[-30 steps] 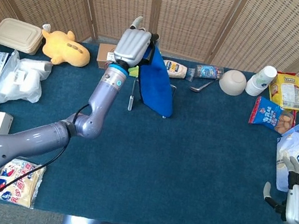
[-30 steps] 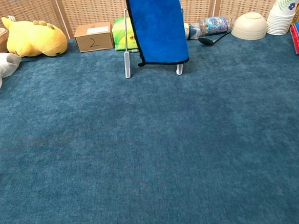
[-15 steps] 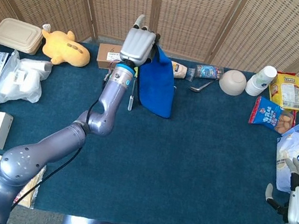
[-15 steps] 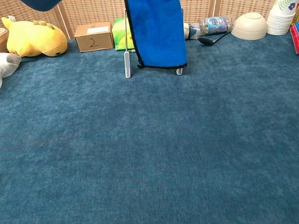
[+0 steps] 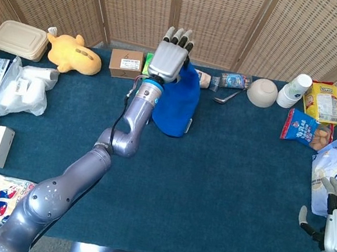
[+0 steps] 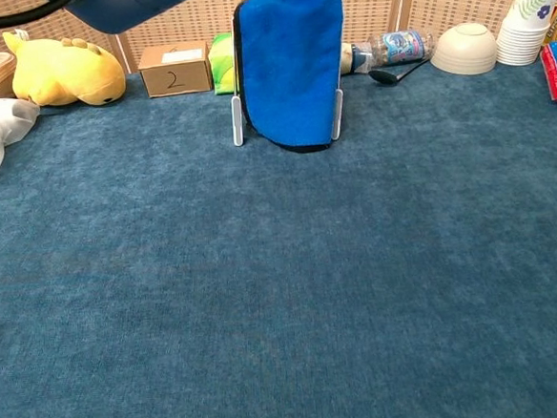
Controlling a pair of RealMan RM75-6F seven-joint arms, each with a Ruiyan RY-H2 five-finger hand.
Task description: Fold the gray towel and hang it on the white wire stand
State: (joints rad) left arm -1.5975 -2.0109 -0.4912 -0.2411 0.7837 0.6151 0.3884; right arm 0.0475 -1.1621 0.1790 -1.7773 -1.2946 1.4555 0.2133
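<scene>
Only the head view shows the left robot hand point(image 5: 171, 53): it is raised over the top of the towel point(image 5: 177, 101), fingers straight, spread apart and holding nothing. The right robot hand point(image 5: 334, 217) also appears only there, well to the right of the towel at the desk's point(image 5: 225, 175) near edge, fingers loosely apart and empty. The chest view gives what the head view hides: the towel, which looks blue here, hangs draped over the white wire stand point(image 6: 237, 121), whose two feet rest on the desk either side of the cloth's rounded lower edge. Behind the stand, counted across both views, are one cardboard box point(image 6: 174, 69), one yellow plush toy point(image 6: 62, 73), one bowl point(image 6: 469, 47) and one stack of paper cups point(image 6: 527, 16).
</scene>
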